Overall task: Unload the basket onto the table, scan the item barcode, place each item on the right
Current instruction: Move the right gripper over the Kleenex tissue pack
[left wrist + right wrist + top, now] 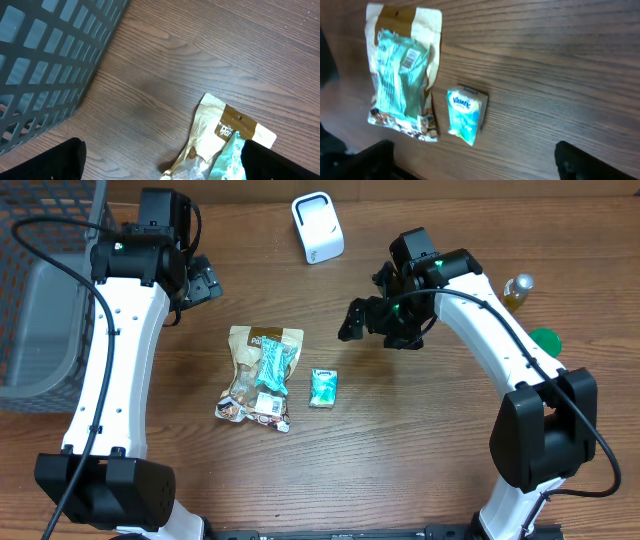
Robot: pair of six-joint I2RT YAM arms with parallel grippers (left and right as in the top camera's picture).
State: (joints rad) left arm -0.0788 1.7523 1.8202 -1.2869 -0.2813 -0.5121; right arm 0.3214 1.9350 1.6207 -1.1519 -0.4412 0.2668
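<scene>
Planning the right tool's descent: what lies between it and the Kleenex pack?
Only bare wooden table separates the right tool and the Kleenex pack; the overhead view shows it.

Count at the table [400, 460]: 2 robot arms + 7 other things.
Robot arms: 2, the L arm [115, 350] & the R arm [500, 330], both white w/ black ends. Baskets: 1, a grey basket [30, 240] w/ lots of holes. Boxes: 1, a white scanner box [317, 227]. Bags & packs: 3 in all, i.e. 1 tan snack bag [243, 340], 1 teal packet [272, 365] & 1 small tissue pack [322, 387]. Bottles: 1, a yellow-ish bottle [516, 290]. Round things: 1, a green round thing [546, 340], can't tell what it is. Barcodes I can see: 2, a barcode [410, 58] on the teal packet & one on the snack bag. Tables: 1, brown wood.
</scene>
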